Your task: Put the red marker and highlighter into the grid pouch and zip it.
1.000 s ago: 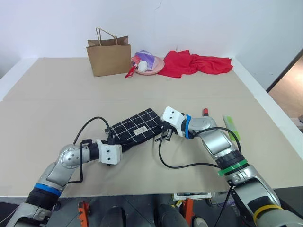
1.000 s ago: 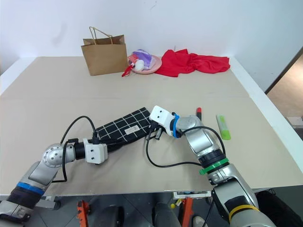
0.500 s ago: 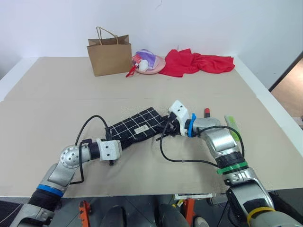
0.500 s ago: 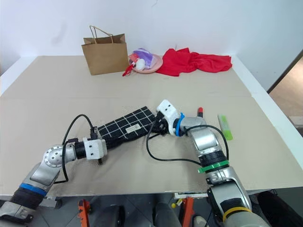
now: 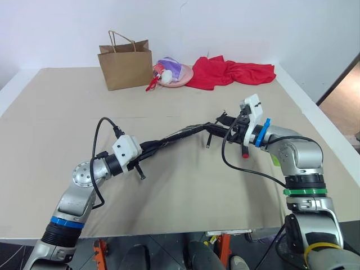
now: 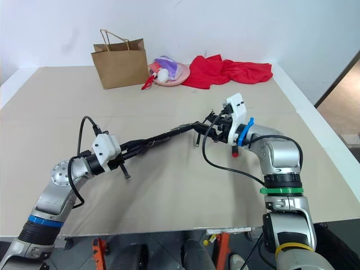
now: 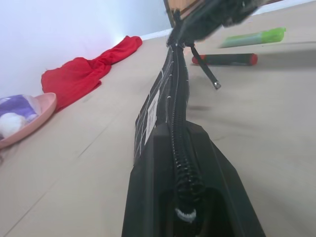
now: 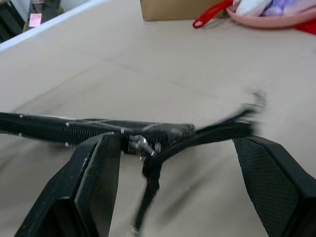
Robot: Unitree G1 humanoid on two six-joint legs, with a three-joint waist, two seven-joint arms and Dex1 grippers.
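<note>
The grid pouch (image 5: 174,136) hangs edge-on above the table, zipper edge up, stretched between both grippers. My left gripper (image 7: 177,133) is shut on its near end. At its far end my right gripper (image 8: 177,143) stands open, fingers wide apart on either side of the pouch's tip without pressing it. The zipper pull (image 8: 143,145) and its cord dangle between those fingers. The red marker (image 7: 224,59) lies on the table below my right wrist, its red end showing (image 5: 246,153). The highlighter (image 7: 252,37) lies just beyond it.
A brown paper bag (image 5: 126,66) stands at the table's back. Beside it are a pink dish (image 5: 175,79) with purple and white items and a red cloth (image 5: 230,72). The table's right edge (image 5: 315,112) runs close to my right arm.
The pouch lay flat on the table; now both arms have risen and it is lifted edge-on. My right gripper went from shut to open and moved right.
</note>
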